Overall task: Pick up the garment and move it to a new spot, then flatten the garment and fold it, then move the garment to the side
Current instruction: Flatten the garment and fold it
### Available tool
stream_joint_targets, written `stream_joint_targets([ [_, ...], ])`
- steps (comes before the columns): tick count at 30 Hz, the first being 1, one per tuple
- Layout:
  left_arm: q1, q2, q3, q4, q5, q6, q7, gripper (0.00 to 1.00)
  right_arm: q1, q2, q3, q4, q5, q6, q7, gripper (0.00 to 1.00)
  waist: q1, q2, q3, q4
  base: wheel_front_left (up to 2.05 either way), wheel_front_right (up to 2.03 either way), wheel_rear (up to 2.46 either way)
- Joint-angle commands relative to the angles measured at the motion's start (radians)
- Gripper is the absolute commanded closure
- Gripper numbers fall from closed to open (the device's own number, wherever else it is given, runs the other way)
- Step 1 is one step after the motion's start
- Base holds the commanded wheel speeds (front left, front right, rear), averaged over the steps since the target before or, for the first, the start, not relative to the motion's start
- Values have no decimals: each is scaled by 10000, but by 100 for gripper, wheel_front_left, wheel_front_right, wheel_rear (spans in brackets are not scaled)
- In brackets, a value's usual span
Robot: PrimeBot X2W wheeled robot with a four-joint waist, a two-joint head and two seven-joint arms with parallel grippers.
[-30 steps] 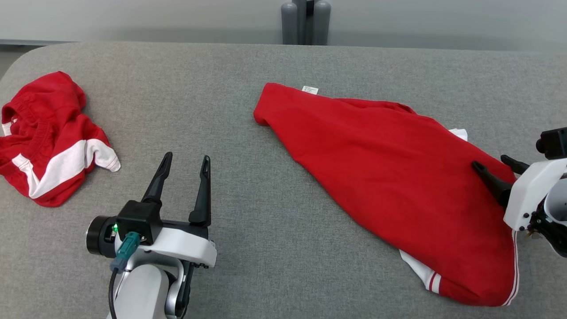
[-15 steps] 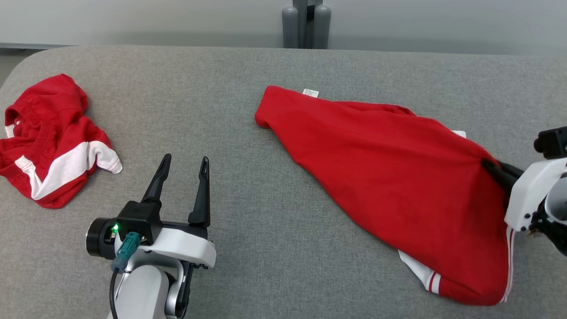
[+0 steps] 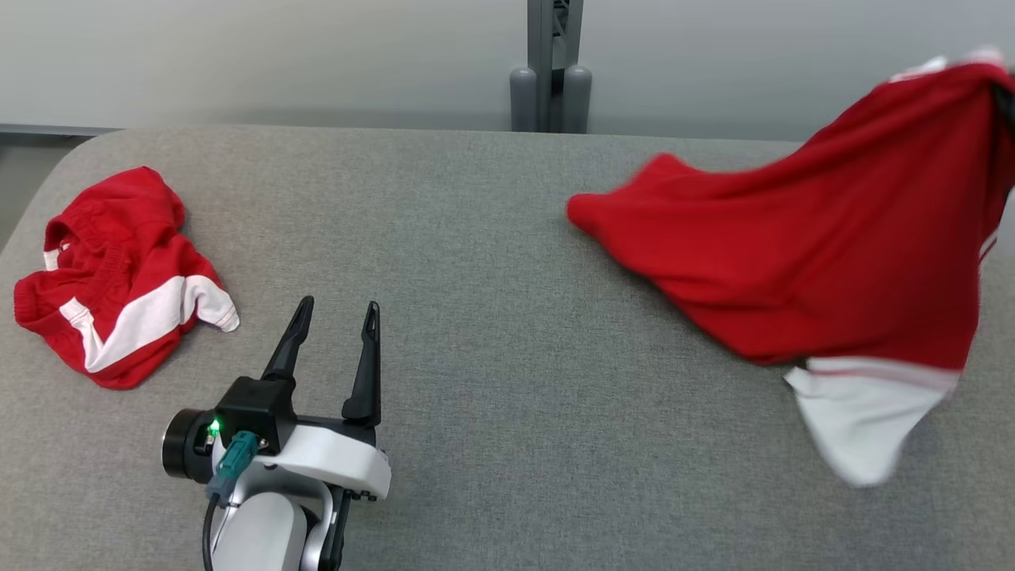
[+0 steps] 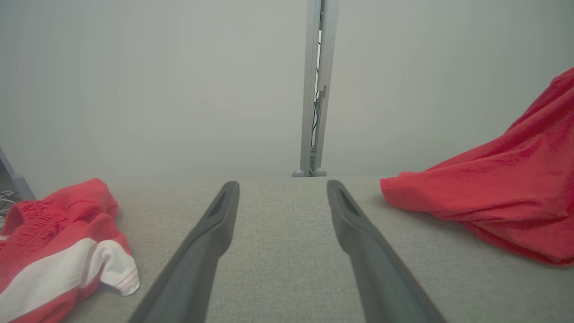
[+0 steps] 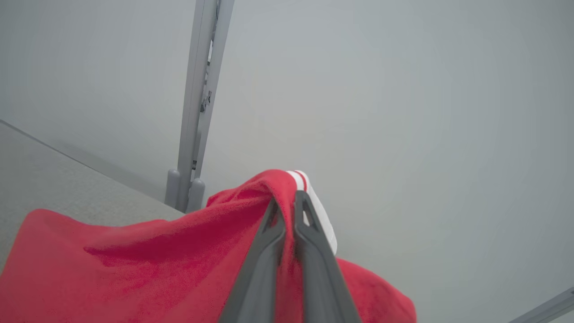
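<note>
A grey fabric-covered table (image 3: 492,238) with a rounded corner lies under even light. Behind it stands a plain pale wall (image 3: 238,55), where a metal post (image 3: 539,40) rises between what seem two cylindrical feet (image 3: 521,99).

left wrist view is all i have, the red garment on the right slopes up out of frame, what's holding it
Observer: The right pincer is shut on a fold of the garment, beside its white-striped edge.
Operator: anything hanging under the red part
Observer: A white panel hangs below it, blurred, over the table.
Operator: how high does it go
Observer: In the head view the gripped end reaches the top right corner, above the table's far edge.
</note>
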Motion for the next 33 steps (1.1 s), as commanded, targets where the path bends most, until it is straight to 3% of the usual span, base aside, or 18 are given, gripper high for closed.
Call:
stream_joint_targets([
  [1,156,41,18,-31,-56,-20,-34,0,-578,82,-620,-181,-788,1,-86,100,0,0,-81,54,0,0,0],
  [2,156,41,18,-31,-56,-20,-34,0,-578,82,-620,-181,-788,1,-86,100,0,0,-81,54,0,0,0],
  [3,155,33,16,-57,-103,-11,-34,0,-824,216,-1509,-424,-1822,1,-78,100,0,0,-134,98,0,0,0],
  [4,155,33,16,-57,-103,-11,-34,0,-824,216,-1509,-424,-1822,1,-78,100,0,0,-134,98,0,0,0],
  [7,232,38,-39,-35,-173,-21,-34,0,-1087,597,-2479,-982,-3454,1,-62,100,0,0,-244,212,0,0,0],
  [14,330,38,-218,-77,-372,41,-34,0,-1026,1795,-4224,-3560,-6099,-1,-65,100,0,0,-351,486,0,0,0],
  [17,326,36,-272,-108,-450,95,-34,0,-475,2156,-4731,-4676,-6524,1,-64,100,0,0,-316,602,0,0,0],
  [20,295,36,-285,-139,-530,155,-34,0,318,2073,-4840,-5098,-6628,1,-64,100,0,0,-263,663,0,0,0],
  [33,137,38,-147,-164,-530,220,-34,0,3562,1293,-4834,-3407,-5596,1,-68,100,0,0,-12,326,0,0,0],
])
